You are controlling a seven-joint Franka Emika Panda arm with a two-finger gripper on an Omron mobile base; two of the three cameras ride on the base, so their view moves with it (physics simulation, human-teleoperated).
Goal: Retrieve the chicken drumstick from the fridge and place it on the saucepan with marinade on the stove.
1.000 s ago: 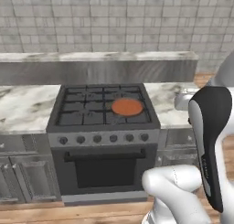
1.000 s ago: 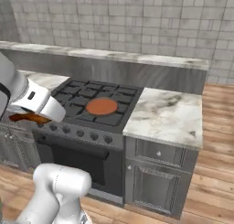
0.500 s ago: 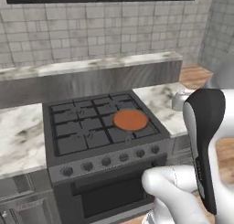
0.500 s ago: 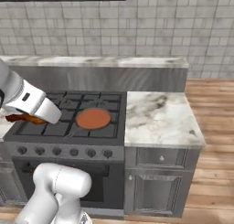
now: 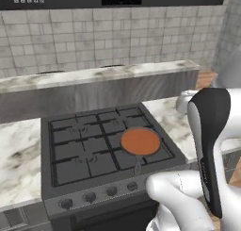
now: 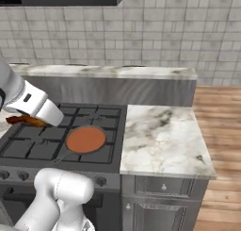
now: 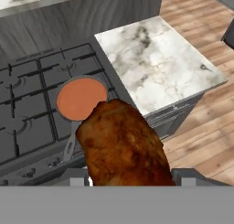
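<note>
Transport step: gripper (image 7: 130, 179) is carrying the chicken drumstick (image 7: 124, 147), jaws part-open and clamping it. It's hanging off to one side of the stove (image 5: 94, 150), short of the saucepan with marinade (image 5: 140, 141). Next probably needs reach over pan, lower, then release.

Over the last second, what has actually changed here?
The base has driven closer to the stove, so the whole view has shifted and the saucepan looms larger. Nothing on the cooktop moved itself. The gripper still carries the chicken drumstick in its jaws, short of the pan; nothing was let go.
</note>
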